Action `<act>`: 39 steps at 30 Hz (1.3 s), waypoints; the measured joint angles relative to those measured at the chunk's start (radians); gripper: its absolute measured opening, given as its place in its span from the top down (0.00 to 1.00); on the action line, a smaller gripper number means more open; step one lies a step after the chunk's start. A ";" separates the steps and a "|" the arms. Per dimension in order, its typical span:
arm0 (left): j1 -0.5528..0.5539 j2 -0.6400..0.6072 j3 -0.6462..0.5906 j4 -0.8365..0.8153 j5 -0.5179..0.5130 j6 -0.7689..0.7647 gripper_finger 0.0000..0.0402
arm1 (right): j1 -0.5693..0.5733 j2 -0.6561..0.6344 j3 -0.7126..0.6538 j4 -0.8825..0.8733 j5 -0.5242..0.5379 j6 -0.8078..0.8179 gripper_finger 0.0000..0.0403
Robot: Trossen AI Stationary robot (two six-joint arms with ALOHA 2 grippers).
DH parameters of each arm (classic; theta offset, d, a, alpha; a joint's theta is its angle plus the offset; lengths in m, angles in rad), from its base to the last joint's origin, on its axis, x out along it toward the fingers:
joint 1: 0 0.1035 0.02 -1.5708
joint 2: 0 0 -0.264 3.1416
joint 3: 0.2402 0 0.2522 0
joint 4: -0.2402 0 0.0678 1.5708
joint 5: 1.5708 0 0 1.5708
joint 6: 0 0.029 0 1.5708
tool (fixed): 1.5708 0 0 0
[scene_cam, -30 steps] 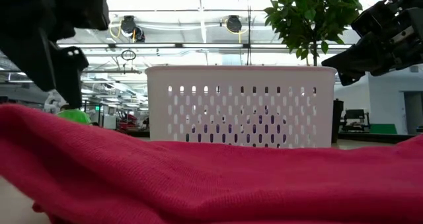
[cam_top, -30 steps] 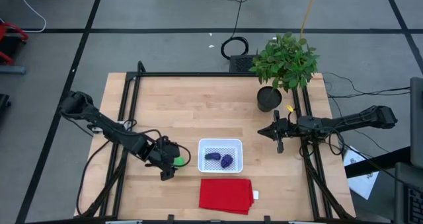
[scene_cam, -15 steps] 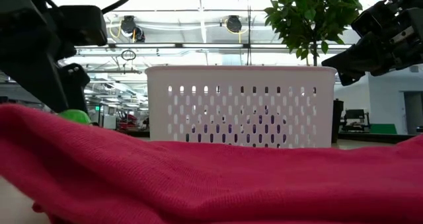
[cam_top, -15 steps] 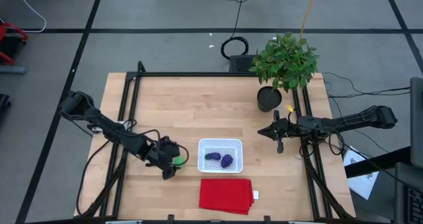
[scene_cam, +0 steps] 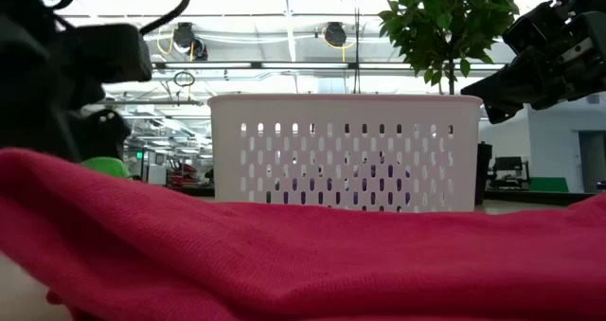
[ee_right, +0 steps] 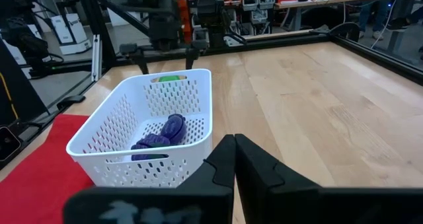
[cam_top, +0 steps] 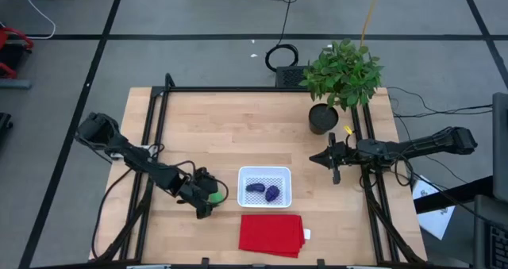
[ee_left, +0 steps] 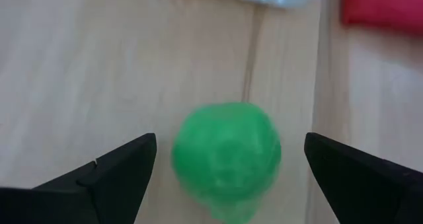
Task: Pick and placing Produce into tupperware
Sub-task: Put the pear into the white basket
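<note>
**Last piece: green ball bracketed, not yet gripped**

You had the left gripper [cam_top: 208, 198] down at table level just left of the white tupperware [cam_top: 265, 186], fingers spread wide with the green ball [ee_left: 227, 156] sitting on the wood between them. Clear gaps showed on both sides in the left wrist view, so no contact. The left arm ran in low from the table's left edge, forearm angled toward the container, wrist roughly level with the ball.

Handling, my read: the ball looked small, light and smooth, likely to roll or squirt out if pinched off-centre. You'd want the fingers across its widest part, closing slowly.

Both purple pieces [cam_top: 263, 190] already lay inside the tupperware, side by side. The red cloth [cam_top: 271, 233] lay flat just in front of the container, apart from it.

Your right gripper [cam_top: 334, 159] hung idle, well right of the tupperware near the potted plant [cam_top: 341, 74], fingers pressed together on nothing.
</note>
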 joint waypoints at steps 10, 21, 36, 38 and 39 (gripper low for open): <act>0.001 0.071 0.003 0.040 -0.019 0.010 0.03 | 0.000 0.012 0.000 0.002 0.000 0.000 1.00; 0.002 0.066 0.002 0.034 -0.013 0.033 0.03 | 0.000 0.012 0.000 0.002 0.000 0.000 1.00; 0.029 0.063 0.009 0.015 0.014 0.077 0.30 | 0.000 0.012 0.000 0.002 0.000 0.000 1.00; 0.034 0.063 0.009 0.014 0.015 0.078 0.36 | 0.000 0.012 0.000 0.002 0.000 0.000 1.00; 0.036 0.062 0.009 0.015 0.016 0.081 0.39 | 0.000 0.012 0.000 0.002 0.000 0.000 1.00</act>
